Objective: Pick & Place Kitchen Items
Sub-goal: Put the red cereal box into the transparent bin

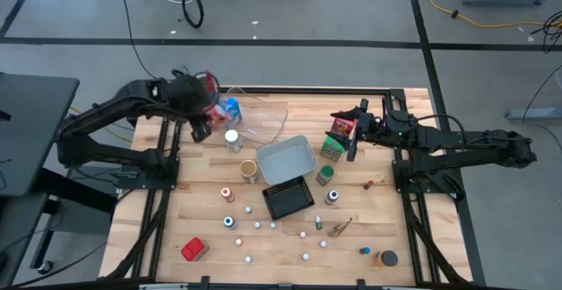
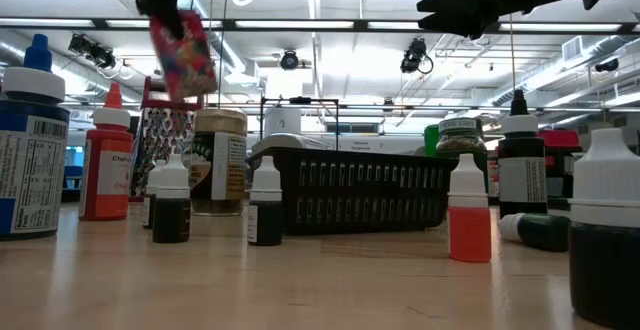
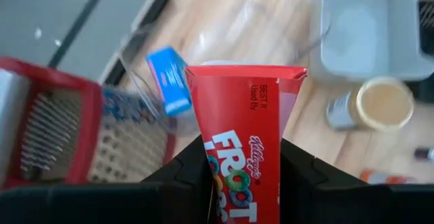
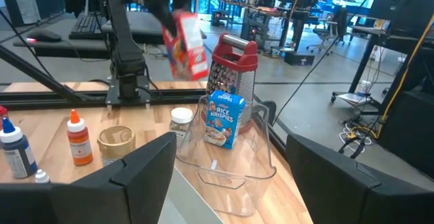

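Note:
A red Froot Loops carton point(image 3: 245, 122) hangs in the air at the table's far left, with my left gripper point(image 3: 241, 173) shut on it. The low view shows the carton point(image 2: 185, 55) well above the table; the right wrist view shows it point(image 4: 184, 47) tilted. Below it stand the metal grater point(image 4: 234, 71) and a blue Rice Krispies carton point(image 4: 224, 119), which stands upright on its base in the clear tray point(image 4: 230, 163). My right gripper point(image 1: 349, 134) hovers open at the table's far right, by a green carton point(image 1: 334, 148), with nothing between its fingers. My left gripper pinches the red carton between its two fingers, one on each of two opposite faces point(image 3: 218, 157), at the carton's upper end. The fingers slant down from above. The carton hangs below them, tilted and lifted clear of the table and the tray.
A grey tray point(image 1: 303, 147) and a black tray point(image 1: 275, 209) sit mid-table. A white-capped jar point(image 1: 233, 140) stands beside the clear tray. A jar, several small bottles and caps point(image 1: 258, 224) and a red carton point(image 1: 193, 250) are spread over the near half.

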Available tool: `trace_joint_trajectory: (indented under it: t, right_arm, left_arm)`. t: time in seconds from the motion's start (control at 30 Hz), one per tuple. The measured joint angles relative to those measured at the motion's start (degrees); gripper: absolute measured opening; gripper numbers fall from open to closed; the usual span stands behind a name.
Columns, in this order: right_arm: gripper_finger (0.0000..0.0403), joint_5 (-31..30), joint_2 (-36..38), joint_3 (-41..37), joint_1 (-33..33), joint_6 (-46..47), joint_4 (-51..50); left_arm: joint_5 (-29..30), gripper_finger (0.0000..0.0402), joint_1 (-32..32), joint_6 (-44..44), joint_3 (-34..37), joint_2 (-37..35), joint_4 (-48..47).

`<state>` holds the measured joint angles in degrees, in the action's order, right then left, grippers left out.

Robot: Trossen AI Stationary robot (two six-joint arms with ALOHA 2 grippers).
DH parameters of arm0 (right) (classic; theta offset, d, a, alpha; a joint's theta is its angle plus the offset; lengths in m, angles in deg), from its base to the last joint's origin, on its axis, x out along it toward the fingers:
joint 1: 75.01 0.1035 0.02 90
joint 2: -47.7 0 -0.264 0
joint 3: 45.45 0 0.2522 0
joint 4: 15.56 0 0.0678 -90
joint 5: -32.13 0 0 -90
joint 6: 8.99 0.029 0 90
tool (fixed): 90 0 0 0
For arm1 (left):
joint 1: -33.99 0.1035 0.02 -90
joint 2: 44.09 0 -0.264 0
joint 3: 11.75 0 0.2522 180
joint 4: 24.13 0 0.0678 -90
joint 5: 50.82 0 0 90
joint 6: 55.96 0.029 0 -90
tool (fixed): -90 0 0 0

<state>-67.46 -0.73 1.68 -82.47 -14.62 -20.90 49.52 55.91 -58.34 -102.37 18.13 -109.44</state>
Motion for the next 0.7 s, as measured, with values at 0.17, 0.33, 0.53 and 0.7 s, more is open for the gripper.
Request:
trace_joint_trajectory:
  t: [0.17, 0.33, 0.53, 0.7]
  right_arm:
    - [0.0290, 0.02, 0.00, 0.00, -0.01, 0.00, 0.02]
    - [0.0290, 0.04, 0.00, 0.02, 0.02, 0.10, 0.02]
    - [0.0290, 0.03, 0.00, 0.00, 0.00, 0.62, 0.04]
    - [0.0290, 0.13, 0.00, 0.00, -0.01, 0.63, 0.04]
  left_arm:
    - [0.60, 0.0122, -0.02, -0.51, -3.64, 1.36, 1.14]
    - [2.37, 0.0123, -0.02, -1.00, -3.93, 4.27, 2.57]
    - [7.05, 0.0123, 0.00, -2.93, -3.91, 9.38, 5.16]
    - [7.00, 0.0123, 0.00, -3.14, -3.91, 13.26, 6.45]
